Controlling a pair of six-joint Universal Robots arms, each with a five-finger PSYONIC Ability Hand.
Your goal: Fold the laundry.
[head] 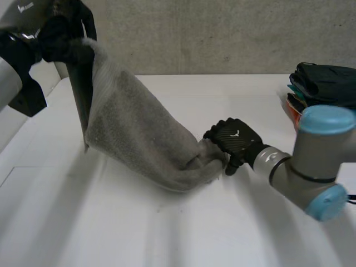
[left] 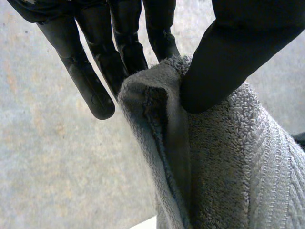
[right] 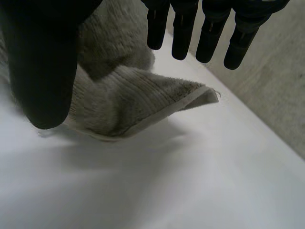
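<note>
Grey terry towel (head: 136,130) stretched from raised upper corner down to white table (head: 167,239), left hand (head: 61,36) pinching that corner between thumb and fingers (left: 124,40), right hand (head: 236,142) over lower corner, fingers (right: 183,28) straight, unclosed.

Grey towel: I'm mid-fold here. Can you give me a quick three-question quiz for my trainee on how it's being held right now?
1. True or false: the grey terry towel lies flat on the white table.
2. How does the left hand hold the towel?
A) its thumb pinches a top edge against the fingers
B) its flat palm presses it down
C) it does not touch it
3. Which end of the towel is at the right hand?

Key:
1. False. It hangs slanting from the left hand, held high, down to the table.
2. A.
3. The lower end, which rests on the table.
</note>
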